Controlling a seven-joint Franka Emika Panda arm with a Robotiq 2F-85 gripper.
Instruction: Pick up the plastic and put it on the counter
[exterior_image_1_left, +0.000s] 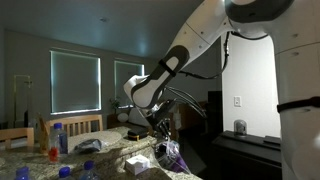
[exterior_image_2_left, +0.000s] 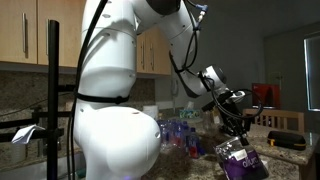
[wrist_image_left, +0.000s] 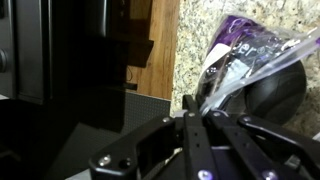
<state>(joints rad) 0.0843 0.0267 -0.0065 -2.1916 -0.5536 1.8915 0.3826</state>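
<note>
The plastic is a clear bag with purple print (wrist_image_left: 243, 58). It hangs from my gripper (wrist_image_left: 192, 112), whose fingers are shut on its edge in the wrist view. In both exterior views the bag dangles below the gripper (exterior_image_1_left: 163, 133), purple and crumpled (exterior_image_1_left: 174, 153), and likewise below the gripper (exterior_image_2_left: 237, 127) as a purple pack (exterior_image_2_left: 240, 160). It hangs above the edge of the granite counter (exterior_image_1_left: 100, 165), near its right end. The granite counter also shows behind the bag in the wrist view (wrist_image_left: 200, 30).
Water bottles with blue caps (exterior_image_1_left: 60, 137), a blue item (exterior_image_1_left: 90, 146) and a white box (exterior_image_1_left: 137, 163) lie on the counter. Wooden cabinets (exterior_image_2_left: 30, 35) and bottles (exterior_image_2_left: 180, 133) stand behind the arm. A dark cabinet (wrist_image_left: 60, 50) is beside the counter.
</note>
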